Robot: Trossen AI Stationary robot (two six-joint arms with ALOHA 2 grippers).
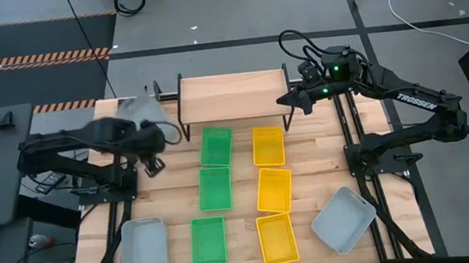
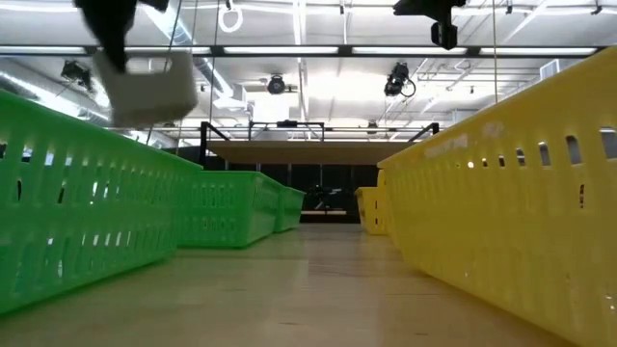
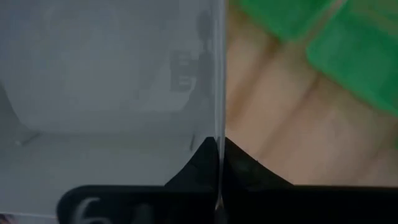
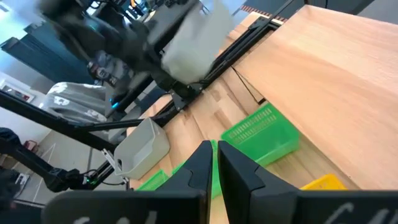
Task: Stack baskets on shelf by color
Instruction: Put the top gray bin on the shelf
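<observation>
Low wooden shelf [image 1: 233, 95] on thin black legs at the far middle of the slatted table [image 1: 324, 170], its plank top bare.

Just in front of the shelf, two rows of baskets running toward the near edge: three green baskets [image 1: 214, 189] on the left, three yellow baskets [image 1: 273, 190] on the right, each row end to end, none stacked. Seen from table height, green walls [image 2: 87, 226] on one side and yellow walls [image 2: 511, 212] on the other, with the shelf [image 2: 318, 149] far off between them.

Left gripper [image 1: 152, 148] left of the shelf, beside the farthest green basket, raised above the table and clamped on the wall of a pale grey basket [image 1: 140, 111]. Blurred in the overhead picture. In the left wrist view, dark fingers [image 3: 245, 171] pinched tight on the thin grey wall [image 3: 112, 81]. Same grey basket hanging in the air in the low view [image 2: 149, 87] and the right wrist view [image 4: 196, 40].

Second grey basket [image 1: 143, 249] flat on the table, well in front of the shelf at the near left corner. Third grey basket [image 1: 344, 219] at the near right, turned at an angle.

Right gripper [image 1: 288, 100] hovering at the right end of the shelf, holding nothing, fingers [image 4: 239, 171] drawn nearly together with only a thin gap.
</observation>
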